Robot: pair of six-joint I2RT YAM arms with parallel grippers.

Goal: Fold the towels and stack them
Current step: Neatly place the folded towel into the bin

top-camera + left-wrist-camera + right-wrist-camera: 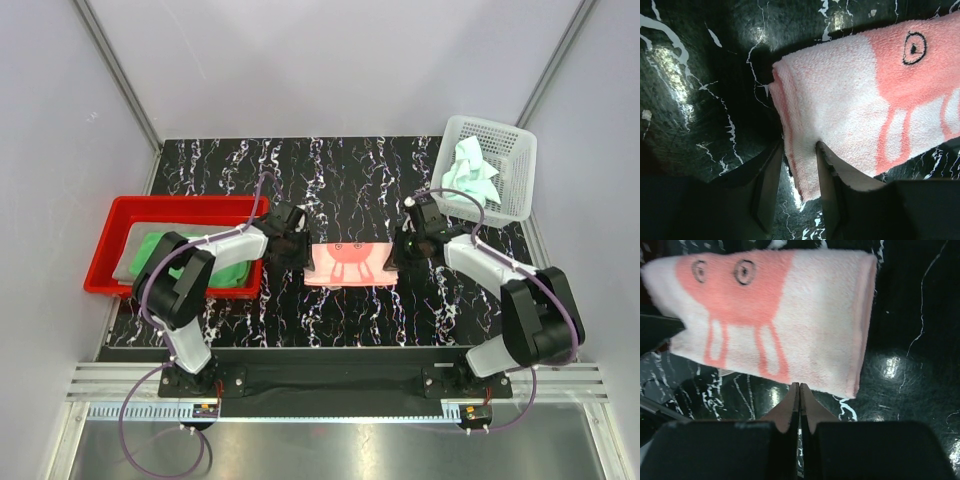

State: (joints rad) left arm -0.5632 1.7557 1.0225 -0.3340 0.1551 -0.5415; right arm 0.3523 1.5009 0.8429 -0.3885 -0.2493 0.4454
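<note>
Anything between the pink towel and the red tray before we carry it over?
Only the left gripper itself, fingers astride the pink towel at its left edge, sits toward the red tray; nothing else visible.

The salmon-pink towel [850, 100] runs off the picture's right edge, away from the left pincer [800, 147]. The towel's hem lies between the jaws and hides whether they pinch it. Ahead of the right pincer [800, 386], a dark blurred shape covers the towel's far-left corner. From above, the left arm [190, 280] hides part of the bright green towel [238, 272], and the grey towel [132, 260] beneath shows only a strip.
</note>
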